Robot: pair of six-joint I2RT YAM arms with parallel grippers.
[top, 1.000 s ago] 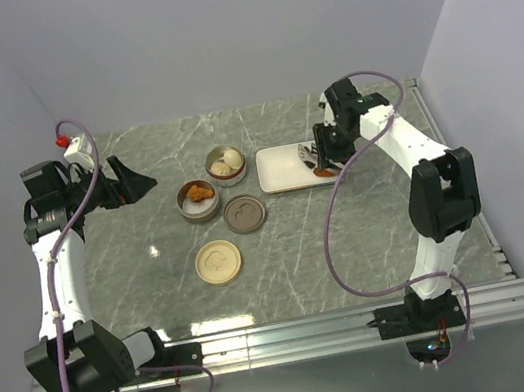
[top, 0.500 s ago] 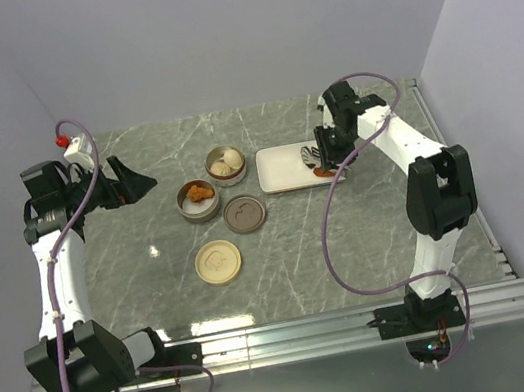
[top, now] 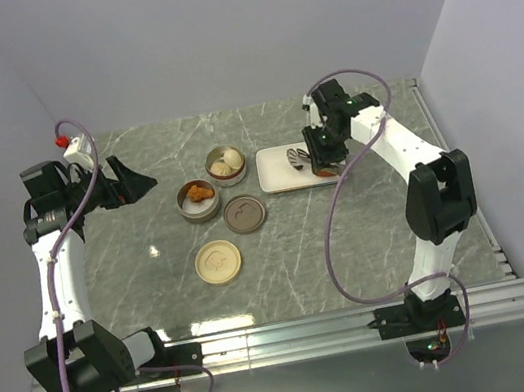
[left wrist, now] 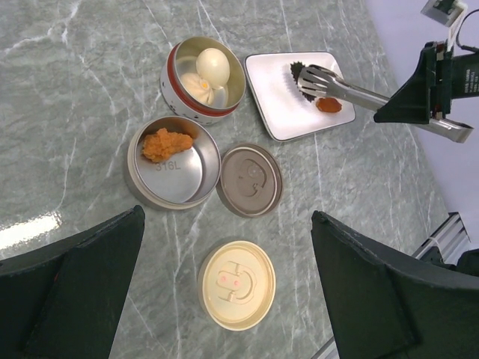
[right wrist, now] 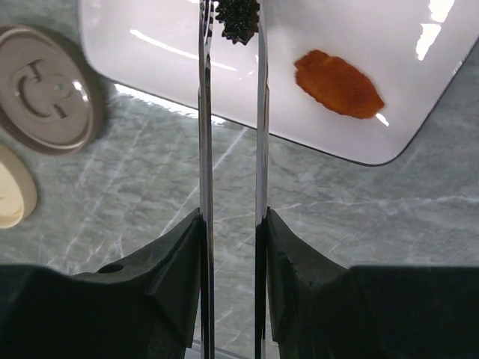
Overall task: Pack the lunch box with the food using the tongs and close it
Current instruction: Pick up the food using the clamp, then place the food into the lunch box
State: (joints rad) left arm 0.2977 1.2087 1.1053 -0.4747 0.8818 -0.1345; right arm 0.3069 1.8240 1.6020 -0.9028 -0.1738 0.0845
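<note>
The right tool is clamped on the tongs, one finger pressing each silver arm from outside, so the arms run nearly parallel straight out ahead of it; near their far ends the black lump sits between the arms on the white plate, though whether it is pinched or only straddled I cannot tell; the red-brown piece lies on the same plate just beside the tongs, on the side away from the lids; the grey-brown lid and the cream lid rest on the surface off to the tool's other side, apart from the plate.

The left tool has its fingers spread wide apart with nothing between them, well apart from the plate; below and ahead of it stand two open round tins; the nearer tin holds an orange chunk; the farther tin, touching it, holds the cream balls.
</note>
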